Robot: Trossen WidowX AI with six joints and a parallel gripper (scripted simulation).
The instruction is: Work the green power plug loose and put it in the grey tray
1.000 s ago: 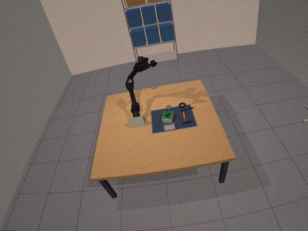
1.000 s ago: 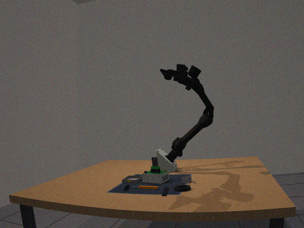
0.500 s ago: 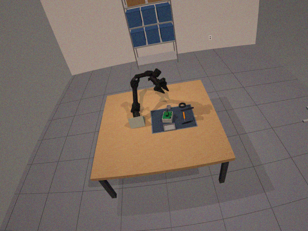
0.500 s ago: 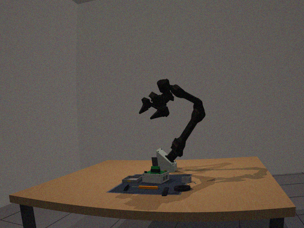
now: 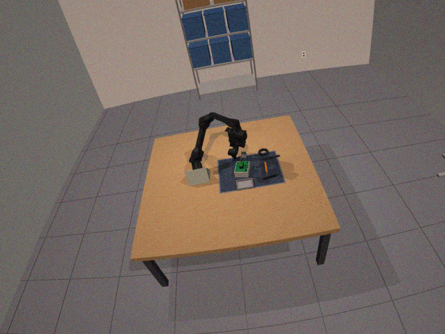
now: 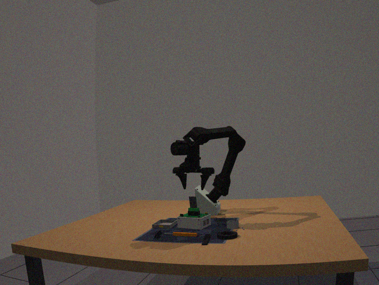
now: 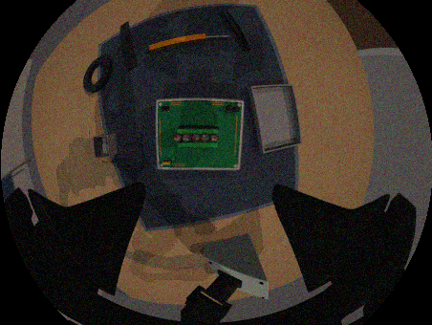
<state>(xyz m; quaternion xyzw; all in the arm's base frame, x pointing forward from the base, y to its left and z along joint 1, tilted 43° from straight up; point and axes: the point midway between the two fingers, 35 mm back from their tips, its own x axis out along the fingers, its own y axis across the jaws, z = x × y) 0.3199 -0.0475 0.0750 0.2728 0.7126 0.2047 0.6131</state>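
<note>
From here, the circuit board (image 5: 237, 169) (image 6: 200, 215) (image 7: 201, 115) has the tray (image 5: 244, 186) (image 6: 162, 223) (image 7: 257, 119) at its left, the screwdriver (image 5: 265, 166) (image 6: 185, 234) (image 7: 177, 42) before it, the tape ring (image 5: 263, 155) (image 6: 227, 237) (image 7: 87, 78) front-right, the arm's base (image 5: 197, 177) (image 6: 203, 204) (image 7: 234, 257) behind.

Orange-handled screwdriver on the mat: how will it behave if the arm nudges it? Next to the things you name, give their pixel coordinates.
The orange-handled screwdriver (image 5: 265, 167) (image 6: 185, 234) (image 7: 177, 42) will probably stay stiff, given its straight handle and thin straight shaft. It may swing around rather than slide straight, as the handle is much thicker than the shaft. Tipping looks unlikely, since it already lies flat.
</note>
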